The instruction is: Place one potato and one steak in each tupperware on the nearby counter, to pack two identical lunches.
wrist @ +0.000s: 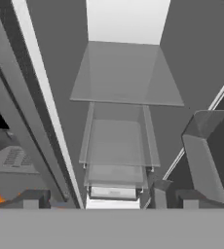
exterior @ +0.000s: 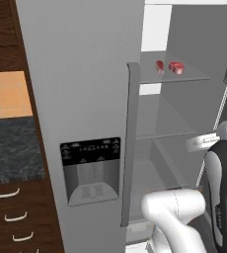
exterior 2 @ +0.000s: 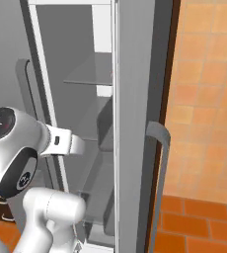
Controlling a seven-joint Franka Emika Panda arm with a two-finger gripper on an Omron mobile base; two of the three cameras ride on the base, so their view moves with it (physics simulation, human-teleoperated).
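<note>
Nearest the left base camera, the white arm point(exterior: 177, 217) is seen rising in front of the open fridge point(exterior: 86, 99). Its gripper point(wrist: 106, 200) is seen in the hand view, aimed into the fridge interior, the dark fingertips point(wrist: 158, 190) spread wide and nothing held between them. Beyond the arm, clear glass shelves point(wrist: 126, 75) are stacked inside the cabinet. On the upper shelf, two pieces of steak point(exterior: 176, 67) are lying side by side, near each other, well above and beyond the hand. They lie flat; the long axis of each cannot be told at this size. No potato is made out. To the left, a strip of kitchen counter point(exterior: 12, 148) is seen past the fridge door.

Step judged in hand: approach to the first steak; no packing is judged done. The next move calls for the released gripper to be raised and reached in to the upper shelf.
</note>
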